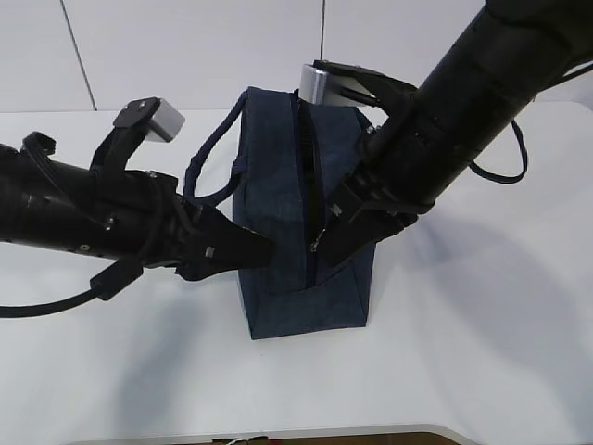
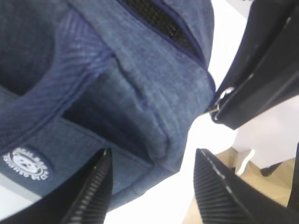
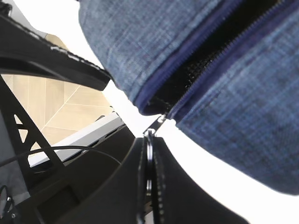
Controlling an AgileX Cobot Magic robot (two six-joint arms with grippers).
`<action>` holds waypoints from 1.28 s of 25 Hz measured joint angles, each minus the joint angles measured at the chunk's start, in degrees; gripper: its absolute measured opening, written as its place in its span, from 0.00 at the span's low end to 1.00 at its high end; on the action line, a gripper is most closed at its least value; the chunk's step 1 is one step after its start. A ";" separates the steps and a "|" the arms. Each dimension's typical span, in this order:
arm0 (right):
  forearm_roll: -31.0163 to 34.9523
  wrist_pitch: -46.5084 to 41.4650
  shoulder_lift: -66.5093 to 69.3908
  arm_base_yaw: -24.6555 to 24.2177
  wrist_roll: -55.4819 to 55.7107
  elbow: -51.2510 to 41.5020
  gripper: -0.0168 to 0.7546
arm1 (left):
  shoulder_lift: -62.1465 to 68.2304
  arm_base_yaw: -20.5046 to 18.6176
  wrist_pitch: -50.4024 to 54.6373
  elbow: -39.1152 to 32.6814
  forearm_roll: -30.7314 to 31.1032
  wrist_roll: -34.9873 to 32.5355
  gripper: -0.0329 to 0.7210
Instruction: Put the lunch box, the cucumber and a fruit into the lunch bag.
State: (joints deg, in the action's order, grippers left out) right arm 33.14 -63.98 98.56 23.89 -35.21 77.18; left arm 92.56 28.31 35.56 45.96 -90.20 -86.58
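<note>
Lunch bag (image 1: 301, 199) navy denim-weave, white round logo patch (image 2: 26, 163); claws black; table (image 1: 463, 352) white.

The boxy dark navy fabric lunch bag (image 1: 301, 209) stands upright on the white surface in front of me, long axis running away from the exterior camera, its near end panel facing that view. The weave is a denim-like blue with darker navy trim. One loop handle (image 1: 211, 158) arches off its left side. My left wrist view shows a round white printed badge (image 2: 27, 163) low on the side panel. The top zipper (image 3: 205, 60) is closed, showing its black tape, and its silver ring pull (image 3: 148, 149) hangs at the near end, pinched in my right pincer (image 3: 148, 186).
</note>
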 joint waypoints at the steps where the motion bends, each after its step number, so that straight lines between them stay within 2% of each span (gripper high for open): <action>1: 0.00 0.00 0.00 0.00 -0.08 0.00 0.03 | 0.00 0.00 0.00 0.00 0.02 0.00 0.58; 18: 0.00 -0.18 0.00 0.00 -0.85 0.00 0.03 | 1.16 0.37 3.06 0.00 -3.28 -2.28 0.55; 21: 0.00 -0.23 0.00 0.00 -1.08 0.00 0.03 | 2.38 0.37 5.07 0.00 -4.05 -2.84 0.43; 26: 0.00 -0.61 0.00 0.00 -1.21 0.00 0.03 | 3.94 0.37 5.68 0.00 -6.03 -3.12 0.09; 28: 0.00 -0.60 0.00 0.00 -1.25 0.00 0.03 | 4.02 0.37 5.68 0.00 -6.03 -3.26 0.05; 32: 0.00 -1.67 0.00 0.00 -1.34 0.00 0.03 | 4.02 0.37 5.68 0.00 -6.11 -3.38 0.04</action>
State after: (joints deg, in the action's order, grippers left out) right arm 33.14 -65.65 98.56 23.89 -36.56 77.18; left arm 96.58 28.68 41.24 45.96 -96.31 -89.97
